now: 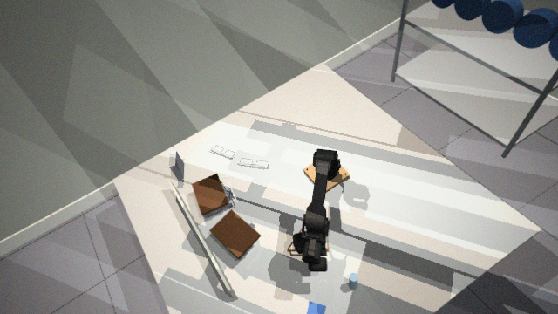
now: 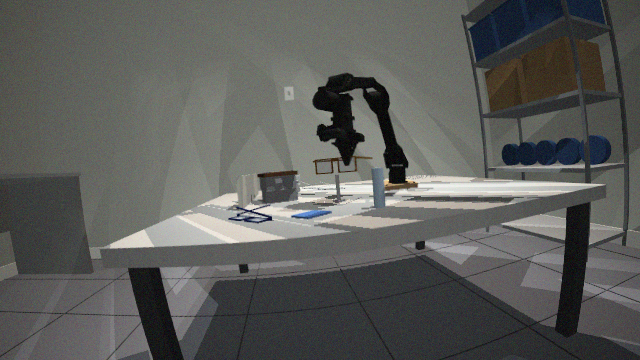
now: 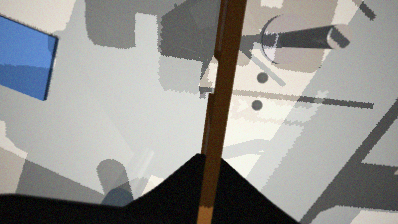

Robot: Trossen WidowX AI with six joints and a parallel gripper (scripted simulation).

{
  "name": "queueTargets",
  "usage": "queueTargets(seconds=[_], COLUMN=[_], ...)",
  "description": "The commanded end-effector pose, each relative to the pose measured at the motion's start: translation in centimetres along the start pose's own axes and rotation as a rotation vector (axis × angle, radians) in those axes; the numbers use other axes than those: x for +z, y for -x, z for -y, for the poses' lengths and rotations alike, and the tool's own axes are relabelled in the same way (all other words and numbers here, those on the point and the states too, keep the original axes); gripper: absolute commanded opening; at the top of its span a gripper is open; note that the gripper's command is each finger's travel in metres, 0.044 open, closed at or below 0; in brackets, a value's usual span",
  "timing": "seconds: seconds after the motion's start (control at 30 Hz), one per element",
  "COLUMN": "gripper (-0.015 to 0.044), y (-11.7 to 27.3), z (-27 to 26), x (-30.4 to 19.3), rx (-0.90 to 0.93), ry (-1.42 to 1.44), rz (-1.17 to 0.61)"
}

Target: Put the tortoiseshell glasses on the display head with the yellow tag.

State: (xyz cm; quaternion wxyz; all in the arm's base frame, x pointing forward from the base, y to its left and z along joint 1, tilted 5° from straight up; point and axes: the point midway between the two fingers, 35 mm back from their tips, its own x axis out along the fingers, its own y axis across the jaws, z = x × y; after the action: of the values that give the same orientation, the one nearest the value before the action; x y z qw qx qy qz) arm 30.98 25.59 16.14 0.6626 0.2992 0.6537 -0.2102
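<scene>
1. Arm (image 1: 319,192) (image 2: 385,112), black, on a wooden base plate (image 1: 345,176) (image 2: 412,185); bent over, its pincer (image 2: 347,163) (image 3: 206,163) pointing down.
2. Pincer: closed, gripping the tortoiseshell glasses.
3. Tortoiseshell glasses (image 1: 296,254) (image 2: 324,173) (image 3: 225,75), brown: held up off the table (image 2: 350,235), lenses side by side in the exterior view; not seated on a head.
4. Post (image 2: 338,187) (image 3: 305,37), slim and upright, below the glasses in the exterior view. Whether they touch: cannot tell. Yellow tag: not visible.
5. Cylinder (image 1: 353,280) (image 2: 378,187), pale blue, upright on the table.
6. Slab (image 1: 316,308) (image 2: 311,214) (image 3: 25,65), blue, lying flat.
7. Spectacles (image 2: 252,219), dark blue, on the table near the slab.
8. Clear frames, two: one (image 1: 222,152), the other (image 1: 254,163) just beside it.
9. Boxes, two, brown-topped: one (image 1: 211,194), its neighbour (image 1: 235,234) near it.
10. Long panel (image 1: 205,240), pale, beside the boxes.
11. Shelf rack (image 1: 398,48) (image 2: 584,135), well apart from the table, bearing blue drums (image 1: 502,16) (image 2: 568,151).
</scene>
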Motion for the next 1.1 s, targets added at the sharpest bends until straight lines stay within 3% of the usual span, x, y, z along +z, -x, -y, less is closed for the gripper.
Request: queueTargets(seconds=[0.0,0.3,1.07], gripper=[0.0,0.0,0.0], y=[-1.6,-5.1,-5.1], z=[0.2,0.4,-0.4], x=[0.0,0.0,-1.2], rx=[-0.014,-0.014,-0.014], ry=[-0.004,-0.004,-0.004], rz=[0.001,0.001,-0.001])
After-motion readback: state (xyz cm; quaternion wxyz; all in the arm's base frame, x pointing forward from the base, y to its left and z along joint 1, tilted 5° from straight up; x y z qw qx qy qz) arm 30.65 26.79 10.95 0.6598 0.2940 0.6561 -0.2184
